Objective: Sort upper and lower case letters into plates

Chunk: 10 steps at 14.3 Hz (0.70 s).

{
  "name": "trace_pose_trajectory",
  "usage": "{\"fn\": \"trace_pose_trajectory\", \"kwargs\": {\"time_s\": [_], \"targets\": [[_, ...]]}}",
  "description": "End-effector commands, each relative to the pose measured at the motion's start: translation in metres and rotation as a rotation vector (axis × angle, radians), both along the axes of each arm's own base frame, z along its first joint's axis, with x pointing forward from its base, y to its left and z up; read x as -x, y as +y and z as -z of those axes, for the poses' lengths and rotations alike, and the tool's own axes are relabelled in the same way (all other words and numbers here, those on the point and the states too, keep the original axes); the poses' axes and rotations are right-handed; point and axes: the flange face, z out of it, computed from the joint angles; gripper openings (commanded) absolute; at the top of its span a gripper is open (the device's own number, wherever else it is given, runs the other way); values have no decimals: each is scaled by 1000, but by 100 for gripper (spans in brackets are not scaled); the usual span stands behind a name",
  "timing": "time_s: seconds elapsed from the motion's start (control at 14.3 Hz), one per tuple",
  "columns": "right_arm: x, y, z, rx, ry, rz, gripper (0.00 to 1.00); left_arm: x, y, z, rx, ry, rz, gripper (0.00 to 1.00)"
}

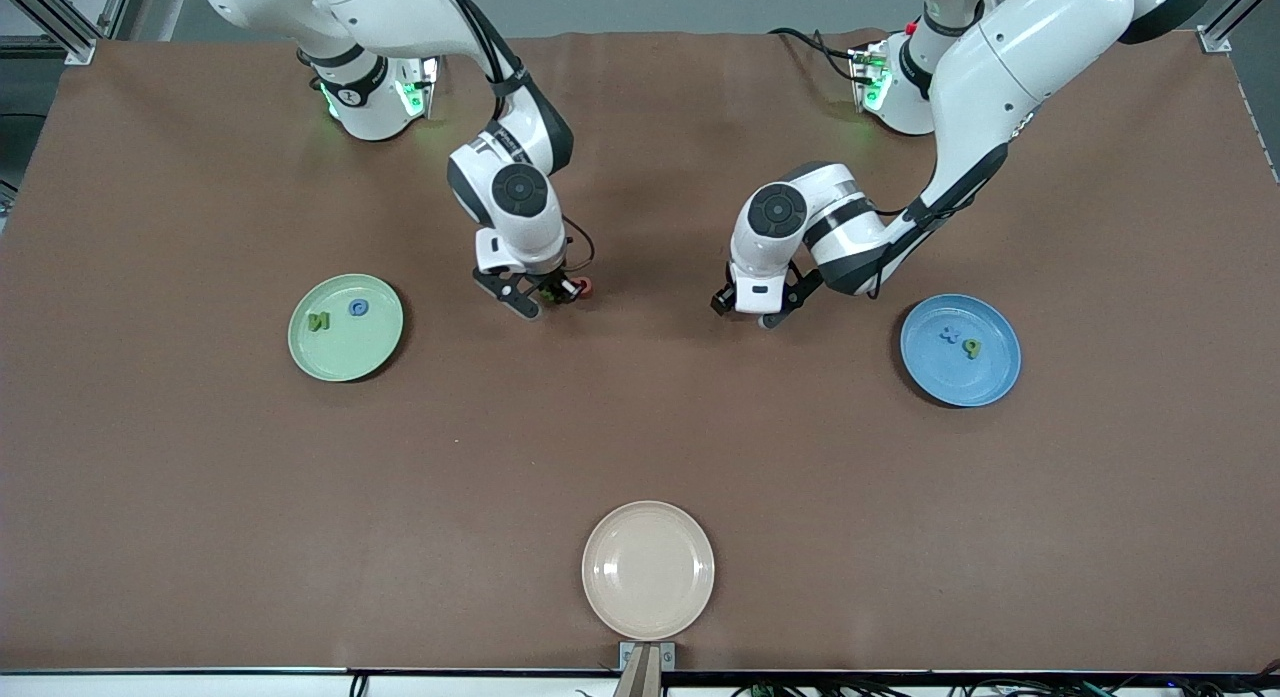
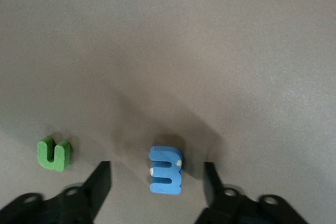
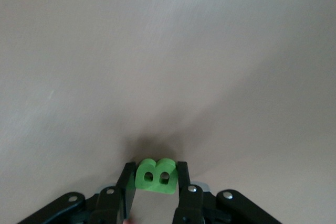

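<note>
- Hand of the right arm (image 3: 153, 182), at the right wrist frame's lower centre, is clamped on the green B (image 3: 155, 176).
- Left hand (image 2: 157, 182) is spread open, blue m (image 2: 166, 170) between its fingers on the worktop (image 1: 640, 427), green u (image 2: 53, 153) beside it.

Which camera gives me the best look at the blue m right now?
The left wrist view: the blue m lies in plain sight between the left gripper's open fingers. In the front view that gripper hides it; the right wrist view misses it.
</note>
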Motion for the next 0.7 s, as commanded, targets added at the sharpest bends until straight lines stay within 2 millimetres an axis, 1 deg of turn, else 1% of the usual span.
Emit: {"fn": "trace_pose_trajectory", "kwargs": {"time_s": [0.0, 0.07, 0.14, 0.28, 0.42, 0.56, 0.63], "targets": [[-22, -54, -38, -6, 19, -87, 0, -2, -3, 1, 7, -3, -24, 63], [-25, -72, -44, -15, 23, -119, 0, -2, -3, 2, 7, 0, -26, 61], [-29, -96, -49, -23, 29, -144, 0, -2, -3, 2, 8, 1, -26, 60], [-34, -134, -57, -37, 33, -199, 0, -1, -4, 3, 8, 3, -28, 59], [-43, -170, -56, -31, 40, -238, 0, 1, -8, 3, 14, 2, -24, 59], [-50, -204, -51, -25, 41, -267, 0, -1, -7, 4, 21, -2, -29, 53], [-50, -219, -48, -29, 46, -286, 0, 1, -9, 7, 23, -4, -25, 49]]}}
